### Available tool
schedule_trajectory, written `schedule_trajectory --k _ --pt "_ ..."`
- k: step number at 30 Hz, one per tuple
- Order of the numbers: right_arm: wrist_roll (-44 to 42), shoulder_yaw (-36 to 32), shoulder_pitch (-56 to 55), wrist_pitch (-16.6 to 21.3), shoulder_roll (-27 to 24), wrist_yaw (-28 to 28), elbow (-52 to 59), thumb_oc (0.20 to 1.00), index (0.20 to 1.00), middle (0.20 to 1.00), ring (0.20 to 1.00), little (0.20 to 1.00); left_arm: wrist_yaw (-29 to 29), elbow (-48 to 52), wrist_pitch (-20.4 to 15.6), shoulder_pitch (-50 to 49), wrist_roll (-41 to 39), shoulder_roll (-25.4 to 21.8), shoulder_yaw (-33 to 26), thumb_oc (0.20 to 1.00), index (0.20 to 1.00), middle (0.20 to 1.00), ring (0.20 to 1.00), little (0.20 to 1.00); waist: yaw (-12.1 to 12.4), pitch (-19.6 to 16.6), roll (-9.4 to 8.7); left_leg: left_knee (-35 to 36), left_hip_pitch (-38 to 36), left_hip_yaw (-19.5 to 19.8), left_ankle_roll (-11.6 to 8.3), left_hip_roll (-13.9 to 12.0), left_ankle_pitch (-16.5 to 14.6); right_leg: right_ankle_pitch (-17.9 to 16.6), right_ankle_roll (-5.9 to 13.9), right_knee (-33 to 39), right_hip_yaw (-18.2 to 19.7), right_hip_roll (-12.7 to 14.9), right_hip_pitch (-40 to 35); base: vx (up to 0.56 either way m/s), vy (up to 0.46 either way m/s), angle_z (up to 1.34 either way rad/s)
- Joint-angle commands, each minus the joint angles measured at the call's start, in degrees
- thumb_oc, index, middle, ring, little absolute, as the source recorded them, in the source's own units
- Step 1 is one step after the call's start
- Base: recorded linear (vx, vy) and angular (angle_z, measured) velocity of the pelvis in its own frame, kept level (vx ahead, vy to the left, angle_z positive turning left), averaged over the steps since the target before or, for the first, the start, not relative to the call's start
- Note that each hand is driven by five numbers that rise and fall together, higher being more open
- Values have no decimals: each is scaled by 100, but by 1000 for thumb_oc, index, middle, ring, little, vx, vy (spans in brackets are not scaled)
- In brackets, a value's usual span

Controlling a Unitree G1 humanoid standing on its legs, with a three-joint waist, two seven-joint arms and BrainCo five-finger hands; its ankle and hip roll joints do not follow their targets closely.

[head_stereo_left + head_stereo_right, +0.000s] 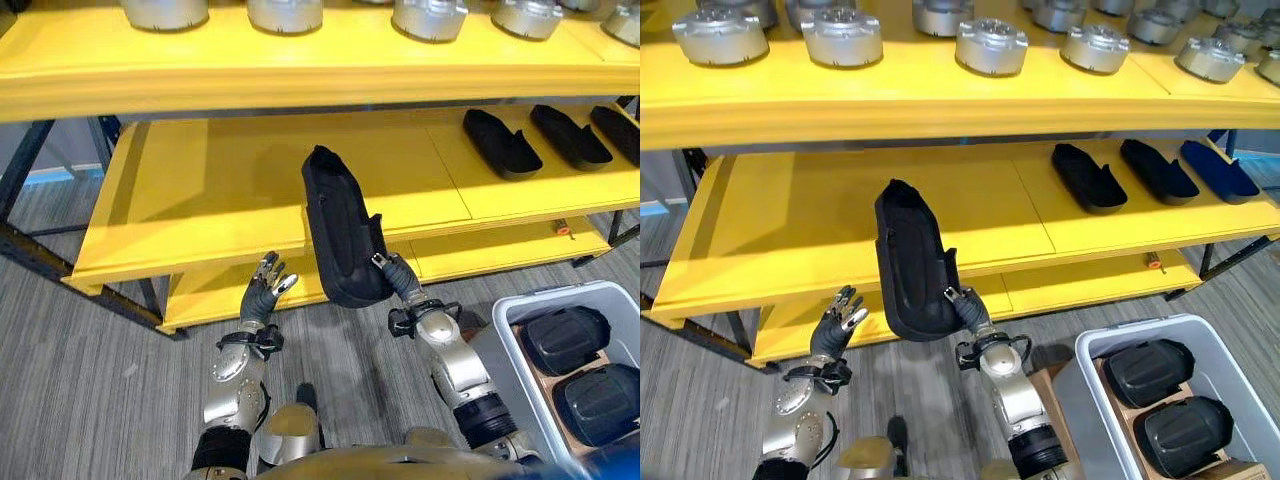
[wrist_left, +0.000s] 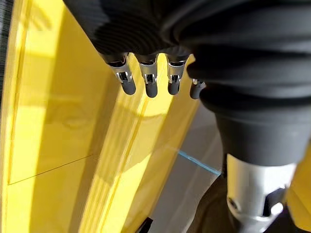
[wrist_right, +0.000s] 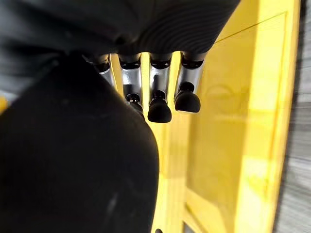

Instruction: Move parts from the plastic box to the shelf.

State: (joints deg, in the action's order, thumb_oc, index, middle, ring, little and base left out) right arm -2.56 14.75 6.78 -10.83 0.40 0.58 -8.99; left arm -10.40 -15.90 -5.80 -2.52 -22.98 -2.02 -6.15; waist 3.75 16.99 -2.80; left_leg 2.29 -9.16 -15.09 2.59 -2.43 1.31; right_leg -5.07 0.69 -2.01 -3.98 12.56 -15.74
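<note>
My right hand (image 1: pixel 402 283) is shut on the lower end of a long black part (image 1: pixel 340 230) and holds it upright in front of the middle yellow shelf (image 1: pixel 220 190). In the right wrist view the black part (image 3: pixel 73 160) lies against the palm beside the curled fingers (image 3: pixel 158 99). My left hand (image 1: pixel 262 297) is raised and open near the shelf's front edge, to the left of the part, holding nothing. Its straight fingers (image 2: pixel 150 80) show over the yellow shelf (image 2: pixel 58 121). The plastic box (image 1: pixel 540 298) stands at the lower right with two black parts (image 1: pixel 565 340) inside.
Three black parts (image 1: pixel 500 143) lie side by side on the right of the middle shelf. The top shelf (image 1: pixel 940 95) carries several silver metal cylinders (image 1: pixel 990 45). A small orange item (image 1: pixel 1153 262) lies on the lower shelf. Dark shelf legs (image 1: pixel 20 165) stand at the left.
</note>
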Motion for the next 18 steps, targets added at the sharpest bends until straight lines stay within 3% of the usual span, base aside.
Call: schedule_trajectory --k 1,5,8,9,10,12,13,14,15,18 --pt "37 -176 349 448 -13 -16 423 200 200 200 200 200 -72 503 -295 80 73 287 237 1000 1000 1000 1000 1000 -90 -22 255 186 -329 294 -568 -374 256 267 -63 299 -78 -66 -482 118 141 -4" --pt "36 -147 323 452 15 -45 358 200 200 200 200 200 -66 538 -277 158 47 267 320 1000 1000 1000 1000 1000 -154 7 282 238 -415 351 -535 -266 248 268 -79 77 -22 -54 -400 92 140 10" --pt "-16 -60 276 456 -6 -112 444 200 200 200 200 200 -54 514 -244 147 68 258 317 1000 1000 1000 1000 1000 -277 144 462 271 -644 362 -474 -272 215 260 -139 -1149 186 -177 142 54 217 3" --pt "-46 -4 294 456 7 -119 472 200 200 200 200 200 -40 518 -239 160 76 225 372 1000 1000 1000 1000 1000 -384 327 566 271 -745 335 -457 -328 210 252 -136 -1720 226 -336 388 34 244 9" --pt "-86 76 331 445 67 -157 500 200 200 200 200 200 -6 527 -237 174 77 213 363 1000 1000 1000 1000 1000 -440 570 600 271 -946 294 -479 -321 137 404 -187 -1759 149 -362 644 56 149 0" --pt "-108 122 368 437 91 -170 483 200 200 200 200 200 14 542 -242 177 94 201 365 1000 1000 1000 1000 1000 -483 660 595 271 -1036 293 -489 -334 103 425 -181 -1426 95 -334 724 75 10 -49" --pt "-116 148 413 417 26 -163 537 200 200 200 200 200 13 550 -254 177 77 151 473 1000 1000 1000 1000 1000 -619 716 542 271 -1058 441 -527 -300 77 384 -130 -537 248 -376 992 91 -67 -32" --pt "-111 168 444 405 1 -159 518 200 200 200 200 200 16 511 -265 229 75 138 490 1000 1000 1000 1000 1000 -693 749 527 271 -1060 516 -540 -305 74 328 -103 -215 257 -299 1088 133 -130 47" --pt "-89 141 564 399 -19 -107 547 200 200 200 200 200 26 422 -272 357 69 175 478 1000 1000 1000 1000 1000 -827 840 539 271 -1168 464 -574 -378 131 155 34 641 -215 -20 1405 107 -131 79" --pt "-60 -23 422 424 -61 -163 620 200 200 200 200 200 -1 378 -258 299 59 296 499 1000 1000 1000 1000 1000 -863 773 406 271 -1263 399 -578 -317 168 167 -16 176 -146 78 1098 92 -136 91"
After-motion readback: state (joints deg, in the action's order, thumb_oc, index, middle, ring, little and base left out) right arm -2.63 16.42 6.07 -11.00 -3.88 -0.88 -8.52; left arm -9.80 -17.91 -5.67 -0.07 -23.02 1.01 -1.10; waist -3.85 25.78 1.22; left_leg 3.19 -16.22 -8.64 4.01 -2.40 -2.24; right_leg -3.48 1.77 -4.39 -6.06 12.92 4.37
